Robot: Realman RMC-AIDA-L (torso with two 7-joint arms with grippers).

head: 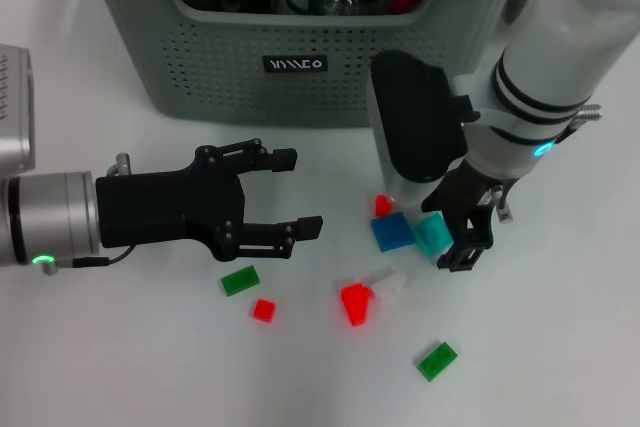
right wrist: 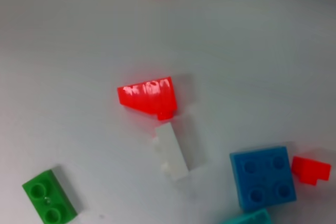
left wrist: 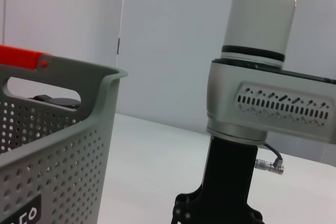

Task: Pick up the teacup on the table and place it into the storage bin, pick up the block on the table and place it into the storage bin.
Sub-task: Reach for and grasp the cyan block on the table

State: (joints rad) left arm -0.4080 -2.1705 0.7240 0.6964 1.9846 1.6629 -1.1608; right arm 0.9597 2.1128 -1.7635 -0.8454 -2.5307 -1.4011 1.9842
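White table (head: 560,367), pale wall (left wrist: 173,51)

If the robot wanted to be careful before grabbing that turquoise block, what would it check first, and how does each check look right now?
1. Right gripper at the turquoise block: ok, its fingers are beside it.
2. Block gripped: cannot tell.
3. Neighbours clear: not ok, the blue block touches it.
4. Left gripper out of the way: ok, open, off to the left.
5. Bin has room: cannot tell, glassware already inside.
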